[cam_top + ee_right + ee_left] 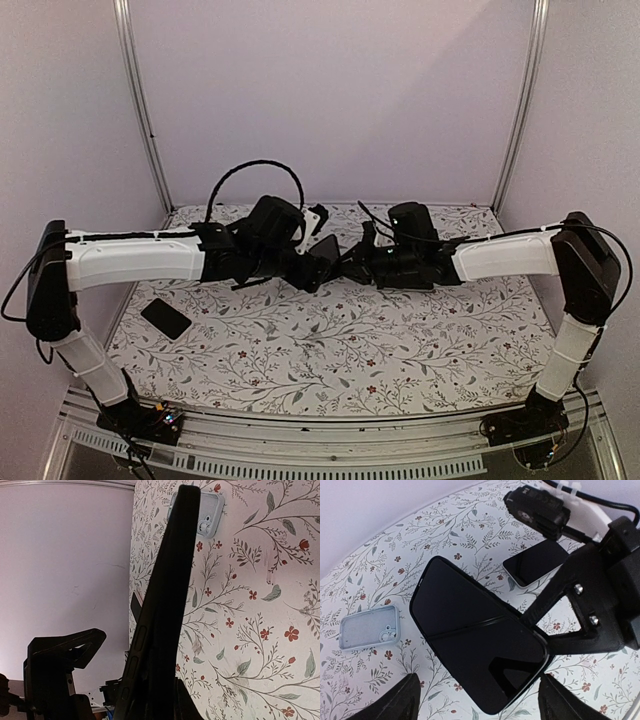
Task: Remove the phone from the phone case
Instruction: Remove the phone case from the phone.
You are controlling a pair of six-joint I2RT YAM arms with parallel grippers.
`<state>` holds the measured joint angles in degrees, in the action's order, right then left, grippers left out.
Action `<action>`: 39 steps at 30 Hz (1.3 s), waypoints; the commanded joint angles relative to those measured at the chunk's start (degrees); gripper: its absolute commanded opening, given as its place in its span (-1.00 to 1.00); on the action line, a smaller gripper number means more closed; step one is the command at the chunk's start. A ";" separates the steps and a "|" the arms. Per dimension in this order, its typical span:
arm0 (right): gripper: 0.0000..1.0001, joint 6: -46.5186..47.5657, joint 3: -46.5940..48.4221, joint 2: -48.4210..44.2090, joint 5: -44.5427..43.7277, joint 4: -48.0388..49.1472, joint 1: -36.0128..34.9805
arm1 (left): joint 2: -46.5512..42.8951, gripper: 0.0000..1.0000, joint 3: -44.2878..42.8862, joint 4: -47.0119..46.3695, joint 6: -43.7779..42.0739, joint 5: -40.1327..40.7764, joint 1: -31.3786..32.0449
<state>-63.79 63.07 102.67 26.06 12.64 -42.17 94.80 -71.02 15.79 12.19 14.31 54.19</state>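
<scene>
Presently the right gripper [535, 625] is clenched on one long edge of the black phone [470, 630], near a corner. It holds the phone in the air above the table [400, 340], screen toward the left wrist camera.

The left gripper [479, 700] is released. Its fingers [400, 700] stand wide, one to each side of the phone's nearer end, and neither appears to touch it.

Seen edge-on from the right wrist, the handset shows a thick dark rim with raised side buttons. I judge this to be a black case [150, 645] on the phone, though case or bare body cannot be told for certain.

On the table, well apart from the held phone, lie three items:
- a pale blue case [368, 627], empty and inside-up
- a second phone [538, 561] with a light rim, face up
- a third phone, off to the left

Assessment: lift and presentation are done; the separation itself is not. No part of the dark rim is seen peeled away.

Remaining: the left gripper must close on the case or phone, work the two apart, and set them down.
</scene>
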 commanded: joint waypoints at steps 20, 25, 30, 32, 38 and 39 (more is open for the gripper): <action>-1.00 -1.01 2.94 0.23 0.83 2.39 0.51 | 4.46 0.31 -3.50 0.14 -3.61 8.62 2.81; -1.00 -2.05 3.10 0.25 0.92 2.23 0.56 | 5.78 0.30 -3.76 -0.68 -3.97 9.96 3.49; -1.00 -3.12 2.94 0.08 1.00 2.21 0.51 | 6.78 0.27 -4.33 -1.46 -4.80 13.13 4.37; -1.00 -3.31 2.86 0.07 1.13 2.21 0.52 | 7.18 0.22 -4.58 -1.86 -5.27 14.43 4.71; -1.00 -3.62 2.75 -0.15 1.45 2.15 0.51 | 8.57 -0.03 -5.11 -2.85 -6.22 16.03 5.54; -1.00 -3.62 2.76 -0.23 1.45 2.13 0.51 | 8.82 -0.05 -5.21 -3.14 -6.67 16.47 5.77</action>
<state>-67.33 63.59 103.15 26.00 10.52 -41.58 101.82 -74.78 14.26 6.96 27.46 59.09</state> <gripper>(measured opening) 0.072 0.498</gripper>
